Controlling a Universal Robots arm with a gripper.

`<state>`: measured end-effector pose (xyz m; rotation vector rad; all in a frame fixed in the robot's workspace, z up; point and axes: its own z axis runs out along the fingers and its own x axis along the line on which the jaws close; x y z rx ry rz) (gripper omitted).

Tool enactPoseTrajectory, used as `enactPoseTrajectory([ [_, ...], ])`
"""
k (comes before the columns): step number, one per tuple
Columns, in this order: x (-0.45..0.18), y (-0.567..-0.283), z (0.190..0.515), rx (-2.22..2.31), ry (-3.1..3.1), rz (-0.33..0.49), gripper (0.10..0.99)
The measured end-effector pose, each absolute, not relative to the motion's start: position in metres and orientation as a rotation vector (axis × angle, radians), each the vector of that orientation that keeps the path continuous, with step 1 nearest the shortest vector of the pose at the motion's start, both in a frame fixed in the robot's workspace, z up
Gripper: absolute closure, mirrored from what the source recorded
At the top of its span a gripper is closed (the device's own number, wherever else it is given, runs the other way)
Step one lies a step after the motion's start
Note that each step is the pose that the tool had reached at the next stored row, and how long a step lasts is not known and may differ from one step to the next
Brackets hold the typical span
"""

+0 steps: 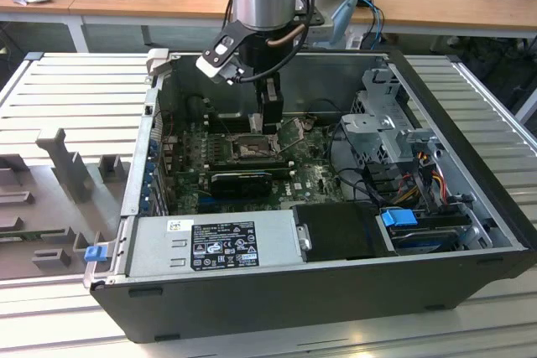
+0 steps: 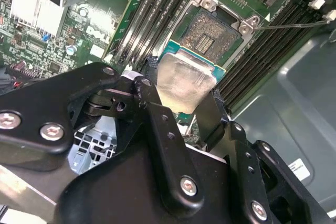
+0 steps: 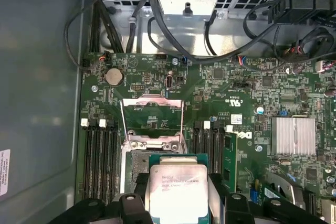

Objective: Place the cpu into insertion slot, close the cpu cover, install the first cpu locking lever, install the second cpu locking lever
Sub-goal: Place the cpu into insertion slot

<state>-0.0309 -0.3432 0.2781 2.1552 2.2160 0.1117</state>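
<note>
**Entry: CPU installation, state of work**

- **Housing:** black tower computer case (image 1: 470, 232), laid on its side and open, on a ribbed grey metal table (image 1: 75, 90). The green motherboard (image 3: 210, 87) is exposed.
- **Gripper:** black two-finger gripper (image 2: 184, 92), low inside the case. The jaws are clamped on opposite edges of the chip.
- **Cpu:** small flat square chip with a pale silver-grey metal top and a green rim, the cpu (image 2: 181, 80). It is held off the board, above and just beside the socket, and is not seated.
- **Insertion slot:** square socket with a silver frame around a glinting pin field, the insertion slot (image 2: 211, 35). The pin field is bare.
- **Cpu cover:** thin square silver frame plate with a large window, the cpu cover (image 3: 152, 109). It is swung up on its hinge and stands open beyond the slot.
- **Locking levers:** two thin wire locking levers (image 3: 122, 121), raised alongside the cover and unlatched.
- **Progress (judged):** none of the four steps is finished. Placement is under way, with the chip carried close to its slot. Seating, closing the cover and both levers are left.
- **Writing:**
  - The cpu top carries a few lines of dark print.
  - The long grey power supply box (image 1: 218, 245) has a black-and-white label dense with text and symbols.
  - A small white sticker (image 3: 236, 119) sits on the board.
  - Another white printed sticker (image 3: 4, 165) sits on the case's inner wall.
</note>
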Motion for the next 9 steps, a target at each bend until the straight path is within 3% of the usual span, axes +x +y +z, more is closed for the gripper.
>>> enactPoseTrajectory([
  [9, -0.0311, -0.3432, 0.2695, 2.156, 2.216, 0.112, 0.557],
])
